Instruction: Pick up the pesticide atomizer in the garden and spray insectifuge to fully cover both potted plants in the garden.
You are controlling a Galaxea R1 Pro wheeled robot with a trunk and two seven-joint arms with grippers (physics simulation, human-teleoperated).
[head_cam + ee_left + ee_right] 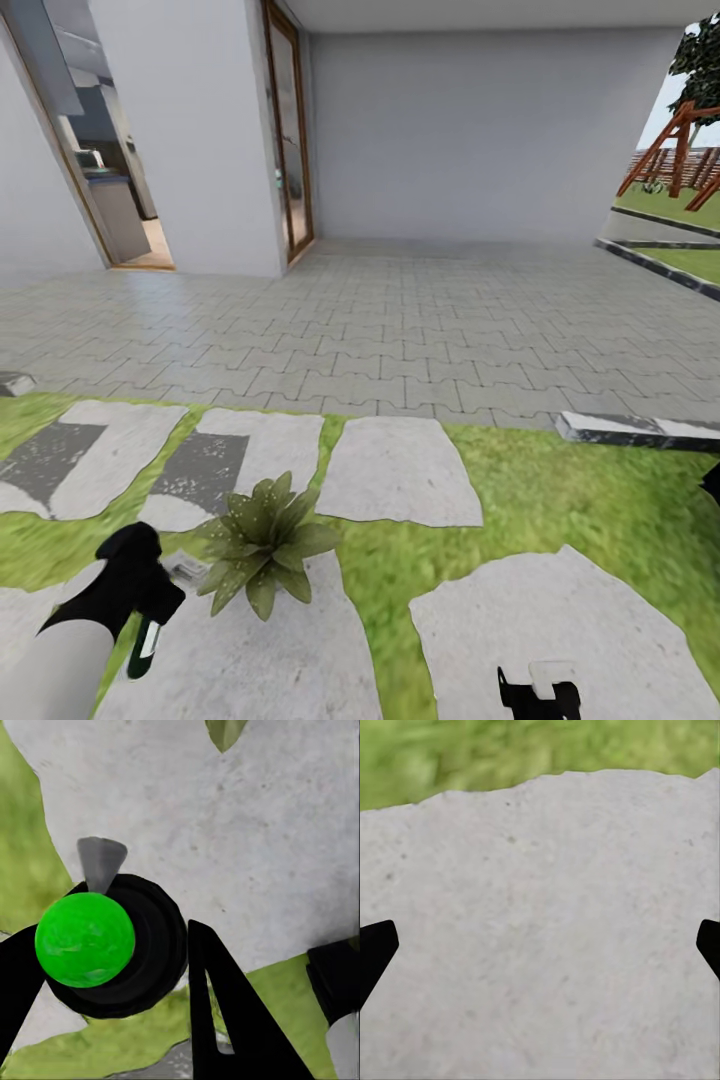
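The left gripper point(112, 967) is closed around the atomizer point(86, 939), holding it just beside a potted plant point(262, 543) on a stepping stone point(250, 660) in the lawn point(590, 500). The right gripper point(540, 952) hangs spread wide and empty above another stone point(547, 945).

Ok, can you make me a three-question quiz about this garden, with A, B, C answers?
1. What lies under the right gripper? A) stepping stone B) pond C) plant
2. What colour is the ball on the atomizer? A) red B) green C) blue
3. How are the right gripper's jaws? A) shut on a leaf B) holding a bottle C) open, empty

Answers:
1 A, the right wrist view looks down on grey stone.
2 B, the left wrist view shows it bright green.
3 C, the tips sit far apart with nothing between.
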